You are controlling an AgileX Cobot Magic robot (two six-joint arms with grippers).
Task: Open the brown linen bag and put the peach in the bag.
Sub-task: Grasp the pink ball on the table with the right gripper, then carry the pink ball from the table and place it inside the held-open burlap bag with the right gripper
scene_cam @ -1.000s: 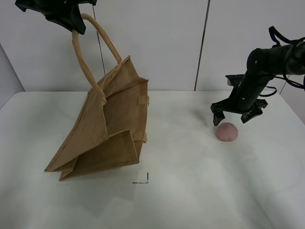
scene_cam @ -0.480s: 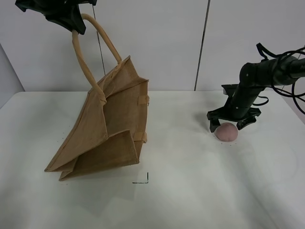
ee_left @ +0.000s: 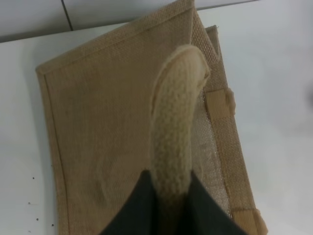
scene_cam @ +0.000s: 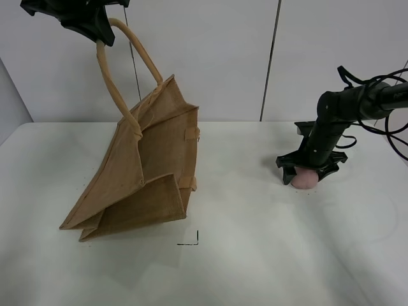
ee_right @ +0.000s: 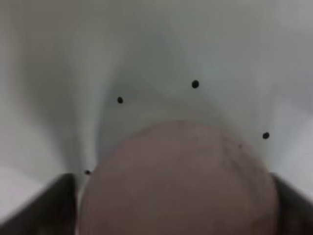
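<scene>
Our right hand (scene_cam: 306, 173) spread, astride peach (scene_cam: 304, 183) directly below on worktop (scene_cam: 255, 255); our left hand (ee_left: 168, 208) pinches handle (ee_left: 176, 122) of brown linen bag (scene_cam: 150, 166), hoisted well apart leftward.

The right arm (scene_cam: 357, 102) is built of matte black tubular links with rounded joints, and thin black cables (scene_cam: 382, 129) are looped along it. Its two-fingered gripper (scene_cam: 306, 173) is finished in black; the left gripper (scene_cam: 102, 35) is likewise black and angular.
</scene>
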